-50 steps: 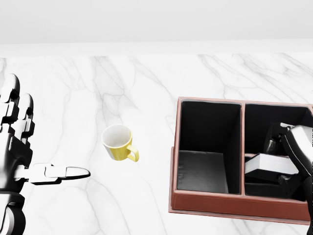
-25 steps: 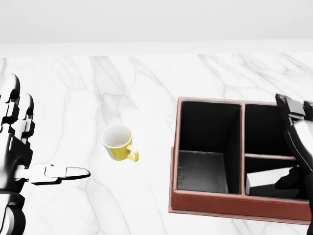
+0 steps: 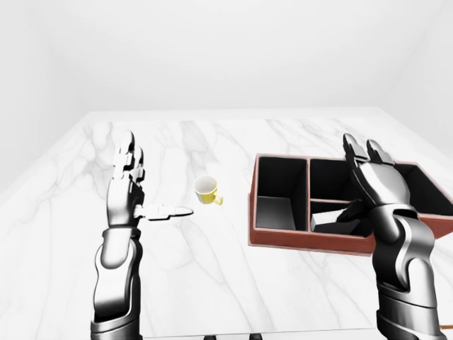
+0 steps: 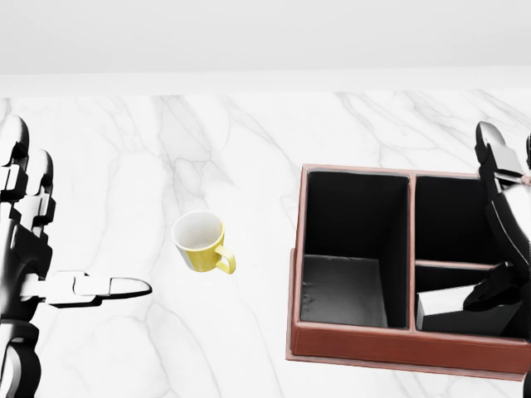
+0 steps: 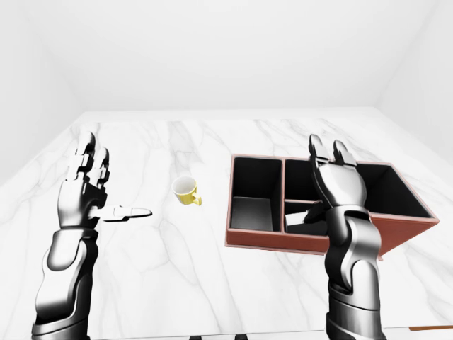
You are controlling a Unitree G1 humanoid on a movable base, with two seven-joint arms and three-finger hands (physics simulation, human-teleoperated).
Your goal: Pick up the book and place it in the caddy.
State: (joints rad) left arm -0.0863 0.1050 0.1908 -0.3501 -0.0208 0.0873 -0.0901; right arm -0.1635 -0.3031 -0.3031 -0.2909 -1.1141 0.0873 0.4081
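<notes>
The book, white-edged and grey, lies flat in the lower small compartment of the brown caddy, right of its large black compartment. My right hand stands open just above and to the right of the book, fingers pointing up, and its thumb hangs close over the book's right end, hiding that end. My left hand is open at the left of the marble table, palm turned inward and thumb pointing right, holding nothing.
A yellow mug with a white inside stands on the white marble table between my left hand and the caddy. The caddy's further compartment reaches toward the table's right edge. A plain white wall lies beyond the table.
One second ago my right hand held the book above the compartment. The book has since dropped to the compartment floor, and the hand has opened and risen. The left hand drifted slightly left.
</notes>
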